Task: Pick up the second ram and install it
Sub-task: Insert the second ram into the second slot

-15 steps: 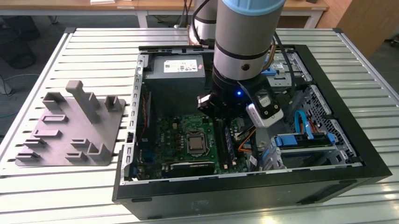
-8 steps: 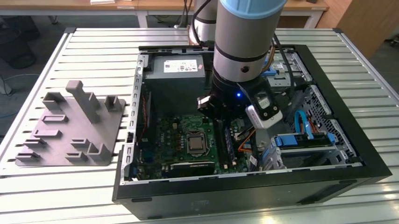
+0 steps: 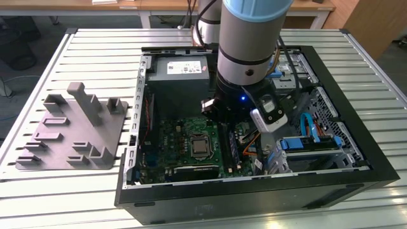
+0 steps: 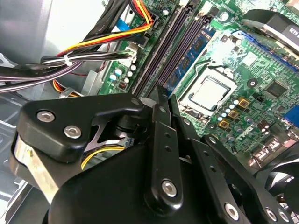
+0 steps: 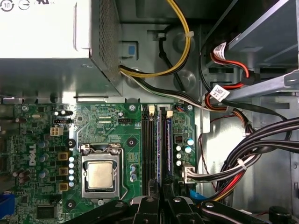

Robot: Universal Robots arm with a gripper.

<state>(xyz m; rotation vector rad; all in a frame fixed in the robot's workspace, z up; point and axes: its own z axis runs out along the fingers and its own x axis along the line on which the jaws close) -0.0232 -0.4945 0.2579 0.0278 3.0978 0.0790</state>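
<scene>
The fingers [image 5: 159, 189] are pressing nearly together, leaving just a thin gap, and in the first wrist view they are closing on the near end of the ram [image 5: 159, 144]. The ram is standing on edge in a slot line just beside the socket [image 5: 100, 175]. In the second wrist view the fingers [image 4: 167, 100] are meeting in a narrow point just short of the socket [image 4: 208, 93]. The ram's own edge is hard to tell from the black slots [image 4: 156, 56] there. Another stick [image 5: 169, 140] is sitting in the next slot out from the socket, and its blue face [image 4: 191, 51] is showing in the second wrist view. Beyond it, farther from the socket, bundled cables [image 5: 243, 163] are running across bare metal. The power supply [image 5: 42, 28] is lying along the board's far edge from the fingers. In the exterior view the arm [image 3: 248, 57] is reaching down into the open case [image 3: 356, 143], just beside the socket [image 3: 199, 145]. A grey block [image 3: 76, 129] is resting on the slatted worktop [image 3: 95, 43], well apart from the socket and outside the case.
</scene>
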